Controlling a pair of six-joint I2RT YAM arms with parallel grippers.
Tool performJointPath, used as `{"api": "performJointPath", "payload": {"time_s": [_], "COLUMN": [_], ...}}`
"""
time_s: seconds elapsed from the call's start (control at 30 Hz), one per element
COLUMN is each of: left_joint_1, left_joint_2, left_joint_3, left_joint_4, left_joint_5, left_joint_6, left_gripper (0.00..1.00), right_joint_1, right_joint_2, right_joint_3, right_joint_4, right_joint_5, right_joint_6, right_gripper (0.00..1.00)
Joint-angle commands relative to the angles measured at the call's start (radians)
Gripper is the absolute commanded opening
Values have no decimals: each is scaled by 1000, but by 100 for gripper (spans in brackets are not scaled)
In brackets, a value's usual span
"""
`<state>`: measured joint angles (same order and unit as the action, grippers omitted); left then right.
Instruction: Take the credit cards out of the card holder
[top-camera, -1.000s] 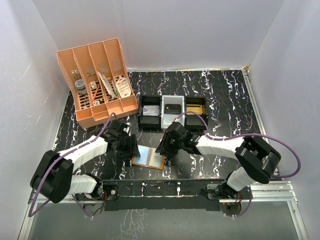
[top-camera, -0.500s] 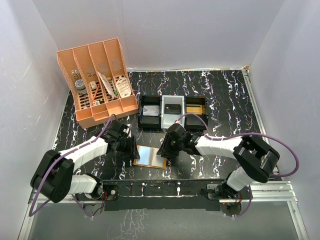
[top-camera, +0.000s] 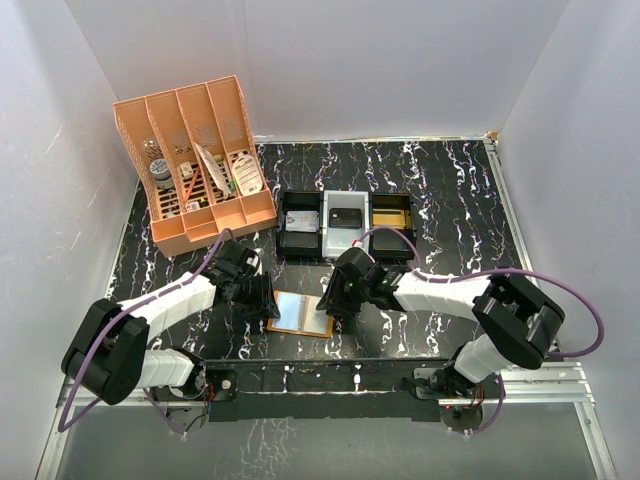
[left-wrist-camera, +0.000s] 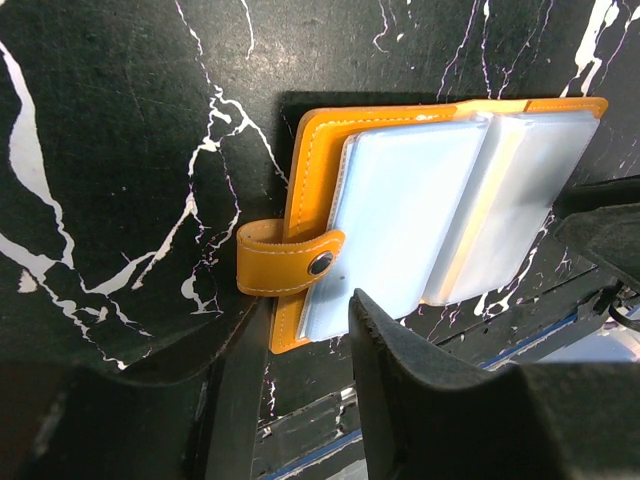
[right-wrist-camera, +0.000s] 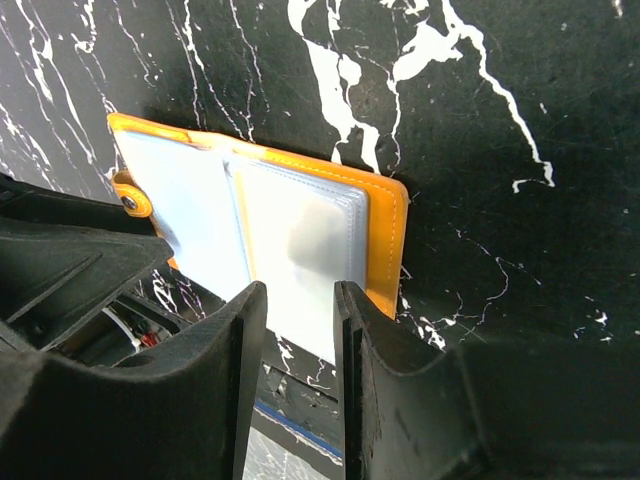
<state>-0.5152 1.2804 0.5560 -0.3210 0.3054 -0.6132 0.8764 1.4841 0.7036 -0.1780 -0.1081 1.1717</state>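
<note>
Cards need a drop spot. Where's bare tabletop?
Free: black marbled tabletop right of the black trays, plus the strip behind them. Crowded centre: left gripper and right gripper flank the open orange bifold card holder; peach slotted organizer fills far left.

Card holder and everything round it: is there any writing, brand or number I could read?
Card holder: no text; strap and clear sleeves show no print.
Orange desk organizer: marks on its contents too small to read.
Trays: anything on the items inside is too small to read.

Overhead camera looks down from behind; both wrist cameras closely share the card holder (left-wrist-camera: 430, 205).
</note>
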Motion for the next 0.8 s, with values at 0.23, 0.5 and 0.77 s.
{"api": "performJointPath", "payload": {"time_s": [0.23,0.5,0.77], "left_joint_1": [-1,-2,-1], "left_joint_2": [9,7,6], "left_joint_3": [0,-4,-4], "left_joint_4": [-1,1,-1], "left_joint_5": [46,53,49], "left_joint_6": [12,11,11], "left_gripper": [33,31,30], "right_joint_1": [6,6,6], "right_joint_2": [67,57,32], "right_joint_3": [4,4,10], "right_joint_4": [104,189,178], "right_joint_5": [-57,-104,-94], "right_joint_6": [-13,-13,-13], "right_gripper": [30,29,28]}}
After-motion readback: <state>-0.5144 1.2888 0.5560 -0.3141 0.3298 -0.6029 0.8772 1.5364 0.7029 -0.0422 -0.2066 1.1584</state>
